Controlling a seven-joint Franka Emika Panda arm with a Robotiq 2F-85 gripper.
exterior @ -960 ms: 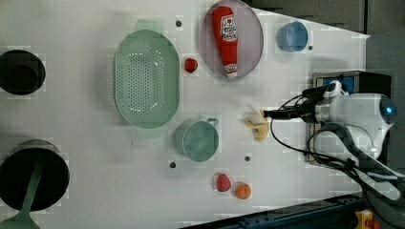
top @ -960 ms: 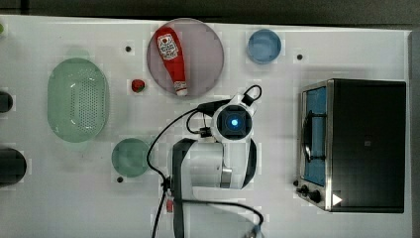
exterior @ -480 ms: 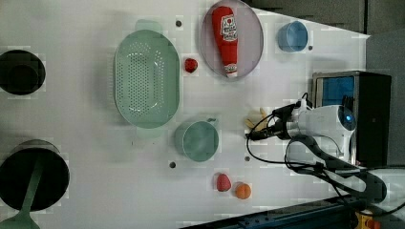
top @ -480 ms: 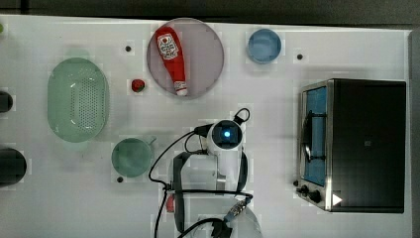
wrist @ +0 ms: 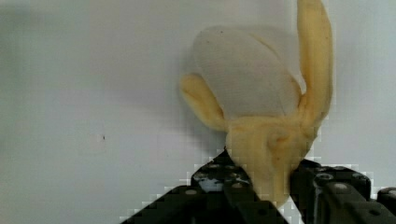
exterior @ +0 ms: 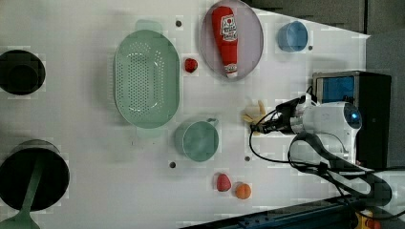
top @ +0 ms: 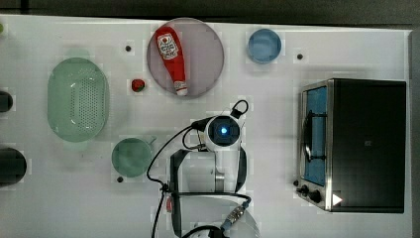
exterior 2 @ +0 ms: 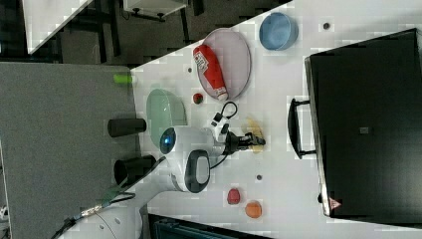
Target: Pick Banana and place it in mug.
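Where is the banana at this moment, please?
In the left view, the banana lies on the white table, right of the mug and below the plate with the ketchup bottle; the gripper is at its stem end.

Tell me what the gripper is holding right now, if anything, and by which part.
The gripper is shut on the banana, pinching its lower, unpeeled stem end between the two fingers; the peel flaps and white flesh stick out beyond them, over the white table.
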